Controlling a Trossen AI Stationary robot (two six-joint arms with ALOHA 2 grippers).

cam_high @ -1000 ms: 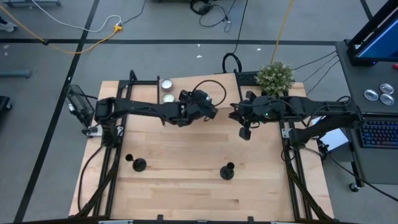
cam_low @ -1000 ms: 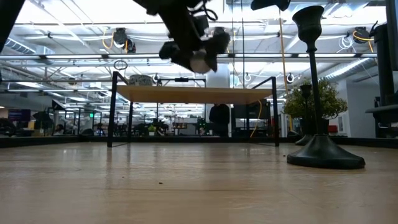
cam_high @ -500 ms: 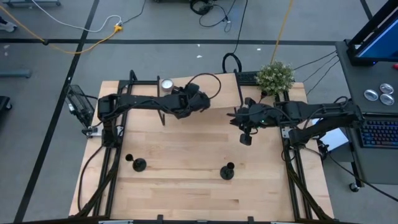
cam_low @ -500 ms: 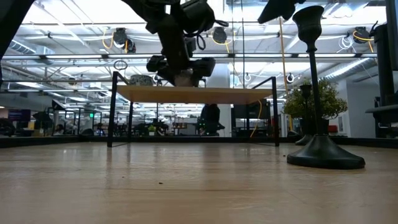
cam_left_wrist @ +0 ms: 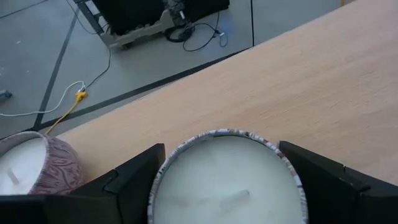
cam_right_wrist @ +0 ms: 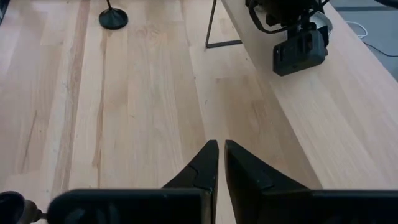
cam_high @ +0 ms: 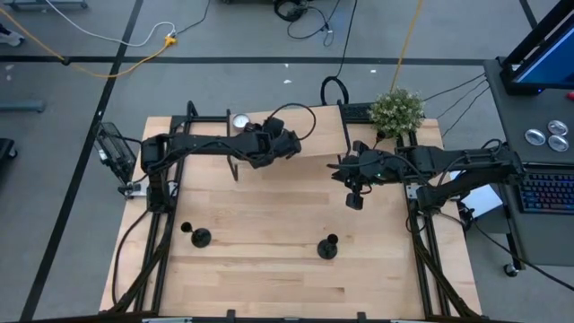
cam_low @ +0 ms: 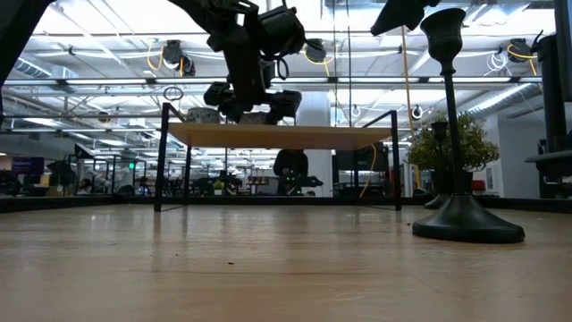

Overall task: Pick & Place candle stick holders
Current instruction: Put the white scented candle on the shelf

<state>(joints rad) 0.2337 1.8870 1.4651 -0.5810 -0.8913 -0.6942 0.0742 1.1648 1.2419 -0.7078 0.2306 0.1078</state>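
Candle [cam_left_wrist: 229, 180] between left hand [cam_left_wrist: 227, 186] fingers

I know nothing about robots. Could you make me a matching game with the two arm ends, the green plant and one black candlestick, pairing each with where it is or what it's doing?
1. left gripper
2. right gripper
3. small green potted plant
4. black round-based candlestick holder

A. upright, untouched, near the light wooden table's front edge
B. jaws shut, empty, above bare wood
C. at a round white candle by the far edge
D. far right corner

Pairs: 1-C, 2-B, 3-D, 4-A
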